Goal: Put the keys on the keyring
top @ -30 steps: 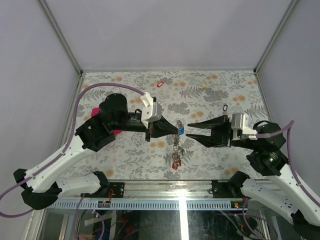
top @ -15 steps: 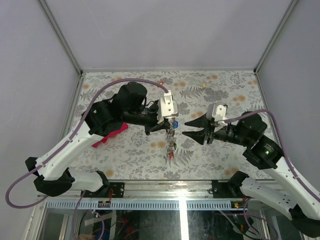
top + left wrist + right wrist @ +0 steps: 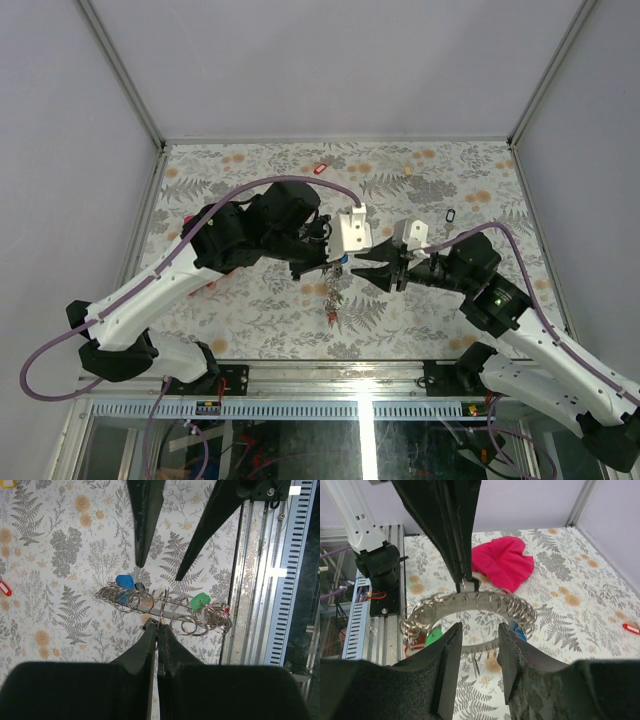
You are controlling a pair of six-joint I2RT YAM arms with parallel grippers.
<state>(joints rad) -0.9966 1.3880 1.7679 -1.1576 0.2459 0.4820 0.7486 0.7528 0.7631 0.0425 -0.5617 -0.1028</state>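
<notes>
White arm shells (image 3: 150, 295), black joint housings (image 3: 225, 240), mauve cables (image 3: 290, 180), white wrist-camera blocks (image 3: 352, 232), tapered matte-black jaws

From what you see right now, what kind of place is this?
Probably a robotics lab test cell: plain grey panel walls in an aluminium frame, a fern-print table, two robot arms.

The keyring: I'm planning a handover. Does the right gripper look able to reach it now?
Probably yes. The keyring hangs from the shut left gripper, directly ahead of the right gripper, whose open jaws face it with nothing between.
</notes>
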